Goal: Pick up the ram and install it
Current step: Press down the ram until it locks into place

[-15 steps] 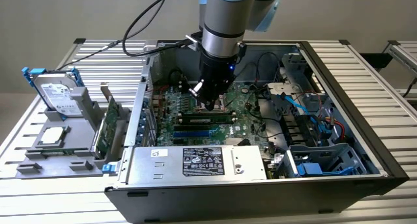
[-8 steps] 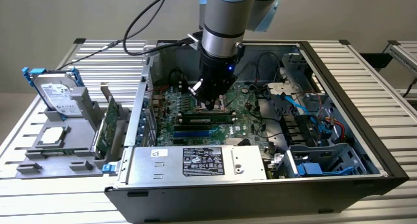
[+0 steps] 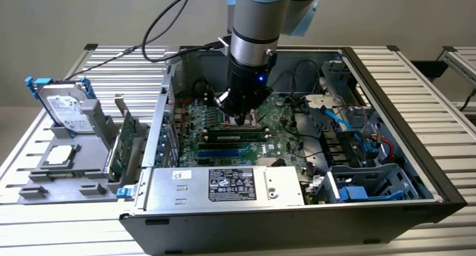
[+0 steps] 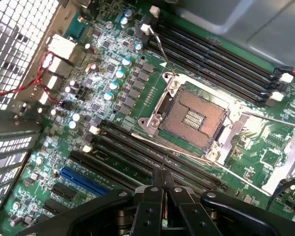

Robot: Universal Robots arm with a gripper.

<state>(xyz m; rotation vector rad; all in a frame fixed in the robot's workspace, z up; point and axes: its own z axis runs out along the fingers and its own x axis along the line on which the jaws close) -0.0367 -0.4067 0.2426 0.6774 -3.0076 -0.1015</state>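
In the exterior view my gripper (image 3: 242, 119) reaches down into the open computer case (image 3: 402, 128), close over the motherboard (image 3: 279, 128). Just in front of it, the ram (image 3: 236, 136), a narrow green stick with dark chips, sits along the memory slots. In the wrist view the two black fingers (image 4: 152, 196) are pressed together with nothing visible between them, and the gripper (image 4: 163, 178) points at the long black memory slots (image 4: 137, 155) beside the open CPU socket (image 4: 196, 118). What lies under the gripper body is hidden.
The silver power supply (image 3: 223, 186) sits at the case front and blue drive cages (image 3: 372, 183) on the exterior view's right. Outside, a hard drive (image 3: 67, 108), a green expansion card (image 3: 122, 139) and a processor (image 3: 59, 155) rest on grey holders. Blue slots (image 4: 83, 179) lie near the fingers.
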